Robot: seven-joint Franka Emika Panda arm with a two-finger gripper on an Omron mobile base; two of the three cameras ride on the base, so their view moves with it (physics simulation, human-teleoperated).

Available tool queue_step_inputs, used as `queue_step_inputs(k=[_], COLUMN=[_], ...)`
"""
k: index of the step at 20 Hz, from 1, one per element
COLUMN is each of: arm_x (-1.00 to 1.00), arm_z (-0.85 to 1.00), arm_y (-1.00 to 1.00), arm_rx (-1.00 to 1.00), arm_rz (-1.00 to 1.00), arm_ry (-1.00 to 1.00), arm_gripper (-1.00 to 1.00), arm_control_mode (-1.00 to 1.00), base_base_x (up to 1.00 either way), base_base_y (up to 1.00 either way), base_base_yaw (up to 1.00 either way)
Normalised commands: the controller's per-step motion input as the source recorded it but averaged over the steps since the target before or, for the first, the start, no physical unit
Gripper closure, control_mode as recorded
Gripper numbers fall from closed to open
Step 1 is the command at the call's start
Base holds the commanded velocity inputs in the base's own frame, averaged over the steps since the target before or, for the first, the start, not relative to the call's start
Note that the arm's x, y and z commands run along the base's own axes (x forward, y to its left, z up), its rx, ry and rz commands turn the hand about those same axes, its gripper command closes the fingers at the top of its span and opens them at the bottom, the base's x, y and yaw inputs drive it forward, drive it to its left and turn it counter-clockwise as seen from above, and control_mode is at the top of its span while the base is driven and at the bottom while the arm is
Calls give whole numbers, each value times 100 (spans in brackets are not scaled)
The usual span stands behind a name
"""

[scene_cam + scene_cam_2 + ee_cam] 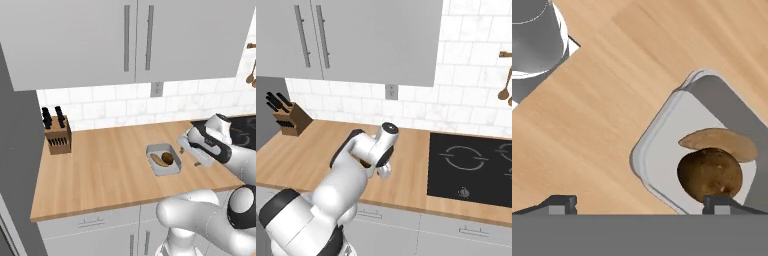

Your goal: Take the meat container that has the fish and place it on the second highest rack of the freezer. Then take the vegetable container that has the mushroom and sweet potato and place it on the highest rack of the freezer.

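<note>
— Vegetable container point(163, 159), that grey tray out in the middle of the wooden counter point(100, 165) — why does the arm hang beside it rather than right over it?

— My guess is it's lining up on the rim. From the hand's own camera the tray point(702, 145) sits low and to the right, with the mushroom point(719, 144) leaning on the sweet potato point(710, 174), and the gripper point(641, 204) has one fingertip off the tray over bare wood and the other at the tray's near wall. That would put the wall between the fingers.

— So the fingers are apart?

— Wide apart, holding nothing. The tray lies flat on the counter, untouched.

— And the fish one?

— I can't see any fish container on this counter, nor the freezer. Nearby there's just the knife block point(57, 133) at the far left and the black cooktop point(471, 167) to the right.

— What could go wrong?

— A thin, shallow rim — a pinch too high might slip off, I'd say.
</note>
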Motion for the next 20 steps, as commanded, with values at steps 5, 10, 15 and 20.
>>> queue_step_inputs(k=[5, 10, 15, 20], arm_x=[14, 20, 18, 0], arm_z=[-51, -41, -31, -7], arm_y=[2, 2, 8, 8], arm_rx=[0, 0, 0, 0], arm_rz=[12, 9, 5, 1], arm_ry=[0, 0, 0, 0], arm_gripper=[-100, -100, -100, -100], arm_control_mode=[-100, -100, -100, -100], base_base_x=[0, 0, 0, 0], base_base_y=[0, 0, 0, 0], base_base_yaw=[0, 0, 0, 0])
